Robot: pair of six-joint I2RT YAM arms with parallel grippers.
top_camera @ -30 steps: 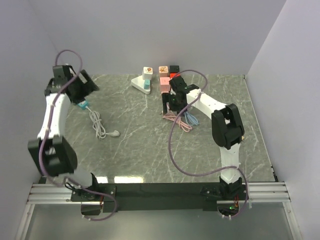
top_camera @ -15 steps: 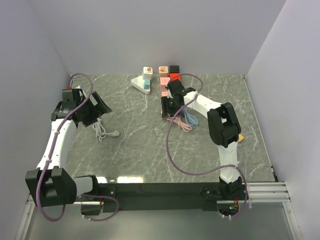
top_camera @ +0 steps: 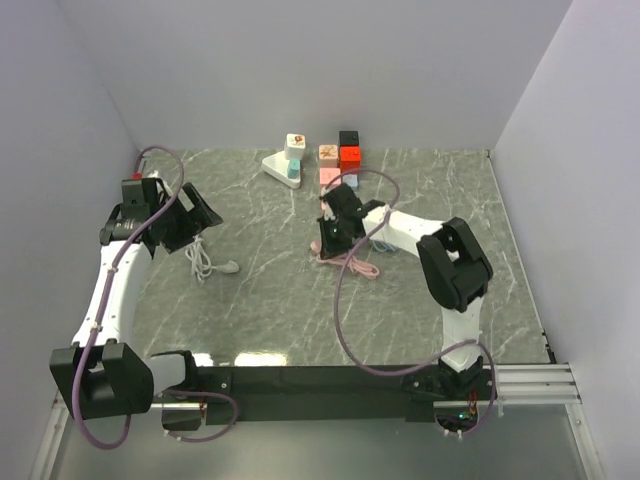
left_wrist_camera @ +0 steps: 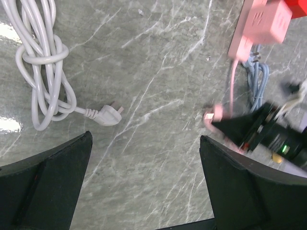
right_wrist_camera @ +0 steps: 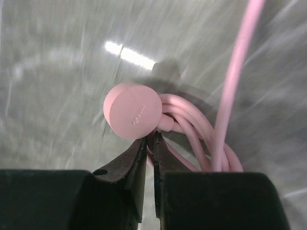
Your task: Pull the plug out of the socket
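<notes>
A round pink plug (right_wrist_camera: 132, 110) on a coiled pink cable (right_wrist_camera: 201, 139) sits at the tips of my right gripper (right_wrist_camera: 149, 139), whose jaws are shut on the plug's underside. In the top view this right gripper (top_camera: 328, 238) is a little in front of the pink socket block (top_camera: 328, 178), and the plug is apart from it. The left wrist view shows the same socket block (left_wrist_camera: 261, 21) with the pink cable (left_wrist_camera: 232, 81) trailing down to the plug (left_wrist_camera: 211, 116). My left gripper (left_wrist_camera: 145, 143) hangs open above bare table, at the left in the top view (top_camera: 192, 212).
A white cable bundle (top_camera: 199, 257) with a white plug (top_camera: 232, 266) lies under the left arm. Red (top_camera: 350, 156) and black (top_camera: 348, 138) cubes and a white base with teal and cream blocks (top_camera: 285, 164) stand at the back. A light blue cable (left_wrist_camera: 259, 81) lies beside the pink one.
The right gripper moved toward the near left, away from the socket block, and has just shut on the pink plug. The left arm swung down from the back left, then held still, open.
</notes>
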